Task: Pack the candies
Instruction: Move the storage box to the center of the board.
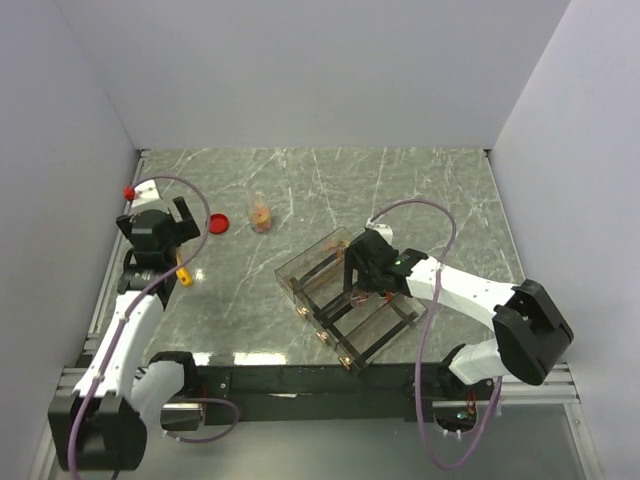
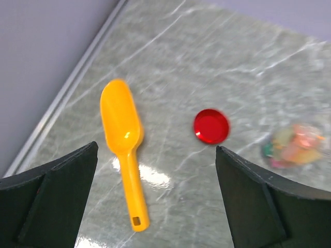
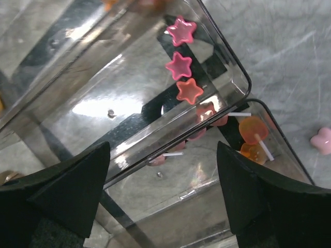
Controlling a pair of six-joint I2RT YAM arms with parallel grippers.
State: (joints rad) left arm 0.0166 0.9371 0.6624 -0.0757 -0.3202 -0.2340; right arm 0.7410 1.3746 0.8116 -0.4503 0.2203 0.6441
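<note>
A small clear cup of candies [image 1: 261, 216] stands on the marble table; it shows blurred as pink, orange and green candies [image 2: 297, 144] at the right of the left wrist view. My left gripper [image 1: 156, 222] [image 2: 155, 206] is open and holds nothing, hovering above the yellow scoop [image 2: 124, 139] [image 1: 183, 270], which lies flat on the table. My right gripper [image 1: 358, 262] [image 3: 163, 191] is open over the clear compartment box [image 1: 345, 300] [image 3: 129, 103]. Pink star candies [image 3: 179, 64] and orange lollipops [image 3: 252, 129] lie inside the box. One pink candy [image 3: 323, 139] lies on the table beside it.
A flat red lid [image 1: 217, 222] [image 2: 211, 125] lies between the scoop and the candy cup. A small red part [image 1: 129, 191] sits on my left wrist. The table's metal edge rail [image 2: 67, 93] runs close along the scoop's left side.
</note>
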